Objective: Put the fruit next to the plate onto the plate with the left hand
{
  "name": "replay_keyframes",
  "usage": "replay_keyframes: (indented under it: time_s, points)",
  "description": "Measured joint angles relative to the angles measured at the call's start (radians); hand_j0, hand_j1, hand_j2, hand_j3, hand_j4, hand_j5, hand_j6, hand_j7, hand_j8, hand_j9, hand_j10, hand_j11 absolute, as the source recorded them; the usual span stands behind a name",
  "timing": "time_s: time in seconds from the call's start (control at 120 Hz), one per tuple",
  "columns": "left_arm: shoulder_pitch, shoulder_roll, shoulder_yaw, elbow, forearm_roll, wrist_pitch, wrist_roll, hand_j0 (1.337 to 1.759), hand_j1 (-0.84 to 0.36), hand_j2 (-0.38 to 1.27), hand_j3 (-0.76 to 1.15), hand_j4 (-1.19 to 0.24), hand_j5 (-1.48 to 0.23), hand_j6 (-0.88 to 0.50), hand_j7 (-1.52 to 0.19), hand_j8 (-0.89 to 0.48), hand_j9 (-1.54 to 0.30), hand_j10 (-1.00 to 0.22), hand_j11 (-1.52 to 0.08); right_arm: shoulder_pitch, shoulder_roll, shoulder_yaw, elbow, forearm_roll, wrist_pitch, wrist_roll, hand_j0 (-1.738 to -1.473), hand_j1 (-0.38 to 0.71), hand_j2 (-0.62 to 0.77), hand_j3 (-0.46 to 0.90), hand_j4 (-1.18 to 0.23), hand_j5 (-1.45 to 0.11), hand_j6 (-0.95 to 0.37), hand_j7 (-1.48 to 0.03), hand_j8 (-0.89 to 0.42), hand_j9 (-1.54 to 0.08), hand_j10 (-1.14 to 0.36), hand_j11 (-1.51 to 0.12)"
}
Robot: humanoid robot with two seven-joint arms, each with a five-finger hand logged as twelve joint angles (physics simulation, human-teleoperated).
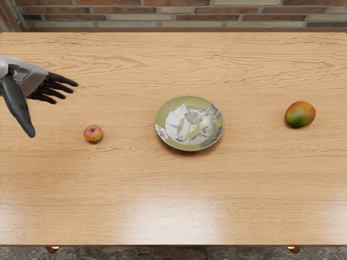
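As the left hand (33, 85) hangs spread, one apple (93, 134), one plate (161, 120), one mango (300, 114) lie apart.

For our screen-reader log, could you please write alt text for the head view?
The left hand, fingers spread, hovers over a wooden table, up-left of a small apple. A patterned plate sits mid-table, a mango far to its right.
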Motion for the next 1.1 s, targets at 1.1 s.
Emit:
replay_keyframes:
  time_s: [1.1]
  points:
    - [0.031, -0.819, 0.272, -0.019, -0.379, 0.632, 0.092, 1.658, 0.35, 0.0, 0.0, 0.0, 0.0, 0.0, 0.0, 0.0, 0.0, 0.0, 0.0, 0.002, 0.0, 0.001, -0.001, 0.0, 0.0, 0.0, -1.658, -0.32, 0.0, 0.0, -0.02, -0.03, -0.02, -0.03, -0.02, -0.03, -0.02, -0.03]
